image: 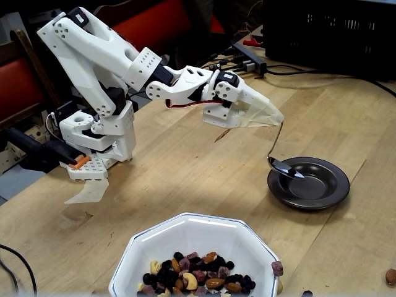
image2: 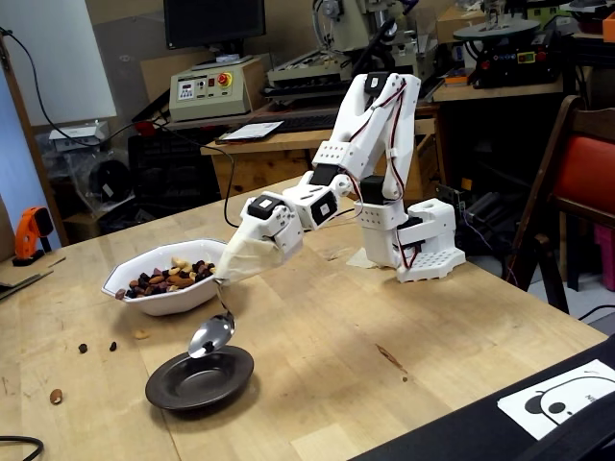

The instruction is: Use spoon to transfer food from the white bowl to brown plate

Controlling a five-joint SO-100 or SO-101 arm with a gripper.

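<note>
My gripper (image: 276, 119) is shut on the thin handle of the silver spoon (image: 286, 166), which hangs down with its oval bowl just over the left part of the brown plate (image: 325, 192). In the other fixed view the gripper (image2: 227, 274) holds the spoon (image2: 211, 336) tilted above the plate (image2: 183, 386); the spoon looks empty and the plate holds no food. The white bowl (image: 154, 247) sits at the front with the food (image: 195, 272) piled inside. It also shows in the other fixed view (image2: 135, 296), behind the gripper, with food (image2: 173, 277) in it.
Loose pieces lie on the table: one on the bowl's rim (image: 276, 267), a nut (image: 390, 276) at the right edge, a few more near the bowl (image2: 96, 347) and one (image2: 56, 396). The arm's base (image2: 423, 250) stands at the table's edge. Cables and a black crate (image: 328, 34) lie behind.
</note>
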